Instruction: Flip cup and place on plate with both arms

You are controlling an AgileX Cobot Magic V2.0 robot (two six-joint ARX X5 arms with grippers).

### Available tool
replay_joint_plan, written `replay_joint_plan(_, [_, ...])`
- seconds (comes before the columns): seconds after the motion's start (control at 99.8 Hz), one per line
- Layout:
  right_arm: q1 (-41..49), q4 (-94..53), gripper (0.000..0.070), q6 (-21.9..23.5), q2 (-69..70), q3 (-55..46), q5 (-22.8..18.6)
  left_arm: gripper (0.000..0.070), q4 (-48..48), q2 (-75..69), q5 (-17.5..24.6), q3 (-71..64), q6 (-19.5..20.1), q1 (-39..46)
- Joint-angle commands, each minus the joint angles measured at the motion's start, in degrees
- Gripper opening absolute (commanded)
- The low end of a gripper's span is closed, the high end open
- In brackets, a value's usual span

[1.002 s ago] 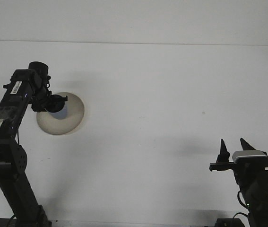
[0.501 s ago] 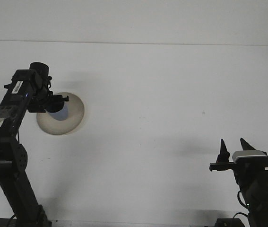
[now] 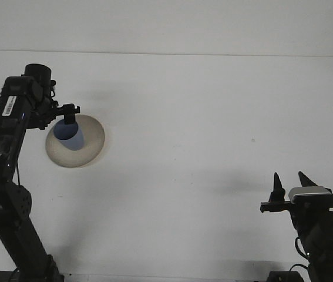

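Note:
A blue cup [image 3: 70,137] stands on the beige plate [image 3: 93,140] at the left of the white table. My left gripper [image 3: 68,114] hovers just behind and above the cup's top, open, with the cup's body showing free below it. At the lower right, my right gripper [image 3: 289,183] points upward, open, holding nothing, far from the plate.
The left arm [image 3: 7,129] rises along the left edge beside the plate. A small dark speck [image 3: 252,140] marks the table at the right. The table's far edge [image 3: 166,53] meets the wall at the top.
My left gripper has let go of the cup and drawn up and to the left. The cup stays on the plate, more of it showing. The right arm has not moved.

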Motion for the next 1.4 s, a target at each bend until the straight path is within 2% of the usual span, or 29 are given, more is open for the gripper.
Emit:
replay_joint_plan(0.0, [0.1, 0.5, 0.0415, 0.4, 0.3, 0.5, 0.0, 0.0476, -0.9, -2.2, 0.1, 1.5, -0.2, 0.2])
replay_joint_plan(0.281, [0.1, 0.4, 0.0415, 0.4, 0.3, 0.5, 0.0, 0.0476, -1.6, -11.6, 0.1, 0.9, -1.3, -1.1])
replay_joint_plan(0.471, [0.1, 0.5, 0.0415, 0.4, 0.3, 0.5, 0.0, 0.0476, 3.3, -21.0, 0.1, -5.3, -1.5, -4.5])
replay_joint_plan(0.812, [0.1, 0.5, 0.0415, 0.4, 0.3, 0.5, 0.0, 0.0475, 17.6, -41.4, 0.1, -28.3, -1.2, -9.3])
replay_joint_plan(1.193, [0.1, 0.5, 0.0415, 0.4, 0.3, 0.5, 0.0, 0.0475, 40.2, -66.3, 0.1, -59.6, -0.5, -9.5])
replay_joint_plan(1.393, [0.1, 0.5, 0.0415, 0.4, 0.3, 0.5, 0.0, 0.0475, 46.9, -77.0, 0.1, -71.6, 1.0, -9.5])
